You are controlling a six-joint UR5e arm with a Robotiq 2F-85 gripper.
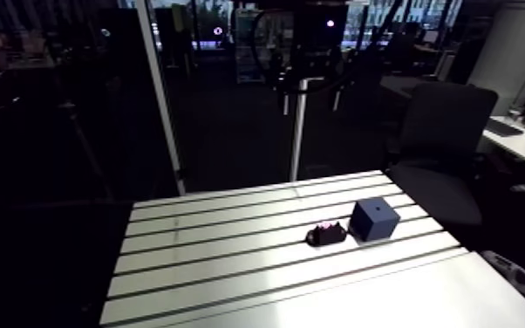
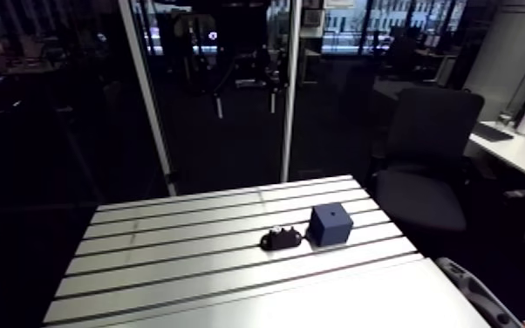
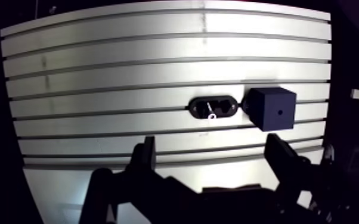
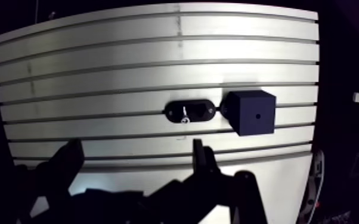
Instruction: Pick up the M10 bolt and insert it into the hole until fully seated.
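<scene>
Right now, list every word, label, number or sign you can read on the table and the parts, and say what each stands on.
No readable text in any view.
Blue block: plain faces, only a small hole, no marking.
Black holder: no label; the pale glints on it are too small to read as characters.
Slotted table: bare metal, no print.

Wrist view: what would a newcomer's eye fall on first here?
A dark blue cube with a small hole stands on the bright slotted table. Right beside it lies a black oval holder. The gripper hangs open, well above both.
</scene>
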